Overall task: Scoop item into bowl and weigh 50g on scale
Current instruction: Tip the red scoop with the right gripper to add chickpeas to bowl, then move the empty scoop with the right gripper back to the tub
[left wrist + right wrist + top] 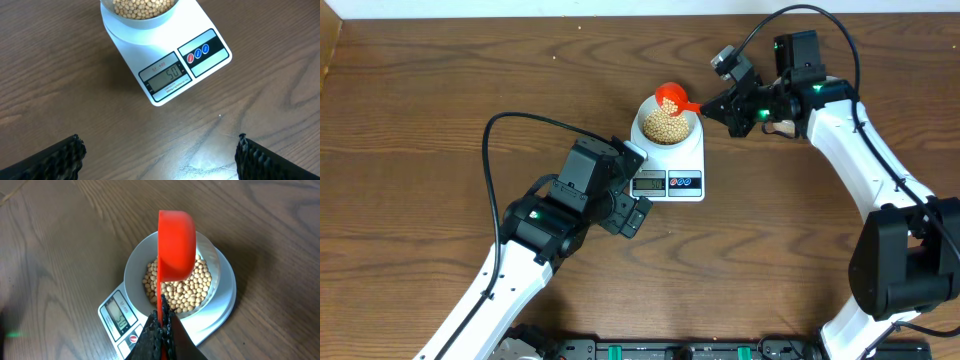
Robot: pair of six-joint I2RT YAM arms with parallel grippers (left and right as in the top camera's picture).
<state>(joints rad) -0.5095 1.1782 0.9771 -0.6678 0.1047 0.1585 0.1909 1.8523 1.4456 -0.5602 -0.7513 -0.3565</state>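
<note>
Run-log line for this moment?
left gripper open, empty, near scale | right gripper shut on red scoop over bowl | beans in bowl on scale | display reads 50

The scene is lit brightly and evenly from above, and only soft, short shadows are cast on the table [440, 120] beneath the arms. In the left wrist view a pale patch of glare is seen on the wood near the bottom edge, while the display of the scale [165, 52] is rendered sharply. In the right wrist view the left margin is darkened and blurred, and the red scoop [176, 242] is shown oversaturated, with little surface detail.
</note>
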